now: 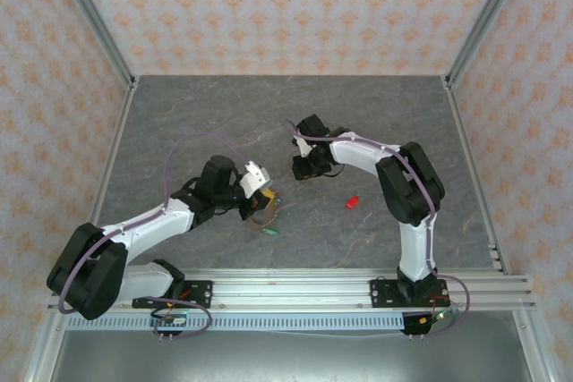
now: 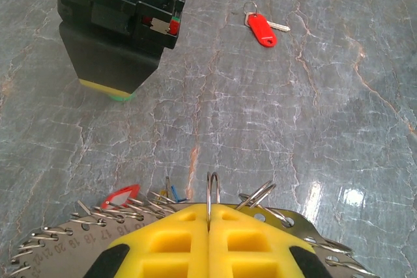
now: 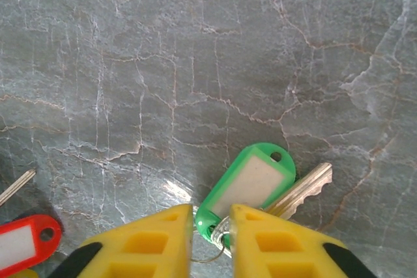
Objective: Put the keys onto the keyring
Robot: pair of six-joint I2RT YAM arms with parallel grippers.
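Grey marbled table (image 1: 224,114), patterned walls (image 1: 269,6). My left gripper (image 2: 208,211) pinched the keyring (image 2: 212,190); my right gripper (image 3: 212,218) stood narrowly parted, the green key (image 3: 251,183) between its tips.

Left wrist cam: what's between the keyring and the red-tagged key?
Bare marble tabletop; nothing lies between the keyring and the red-tagged key in the left wrist view.

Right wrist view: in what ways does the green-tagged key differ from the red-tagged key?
The green-tagged key lies between the right tool's fingertips, its ring in their gap; the red-tagged key hangs on the keyring at the picture's lower left. The green one's blade shows, pointing right; the red one is cut by the frame edge. Both have a white label.
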